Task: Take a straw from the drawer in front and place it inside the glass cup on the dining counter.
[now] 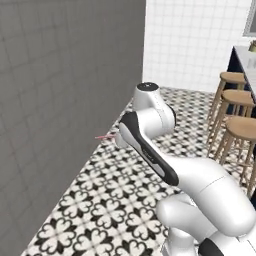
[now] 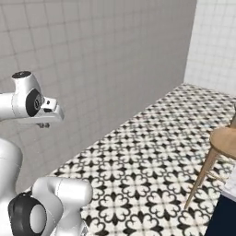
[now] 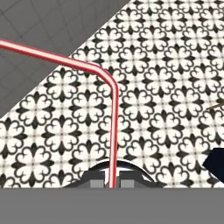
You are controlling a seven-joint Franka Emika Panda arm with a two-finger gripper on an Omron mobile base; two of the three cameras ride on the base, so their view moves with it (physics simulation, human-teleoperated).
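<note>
Standing along the right edge of the left base view, the dining counter (image 1: 246, 61) with its wooden stools (image 1: 239, 100) lies well apart from the arm, off to its right, while the gripper (image 1: 118, 137) points the other way, toward the grey wall (image 1: 60, 100). The coming move turns on that: the straw must be swung round toward the counter. The gripper's fingers are pressed together, pinching the straw (image 3: 114, 131) at its lower end. In the hand view its long axis runs straight up from the fingertips, then bends and continues leftward over the patterned floor (image 3: 166, 87). Only a short pink tip shows in the left base view, poking toward the wall. No glass cup is discernible.
</note>
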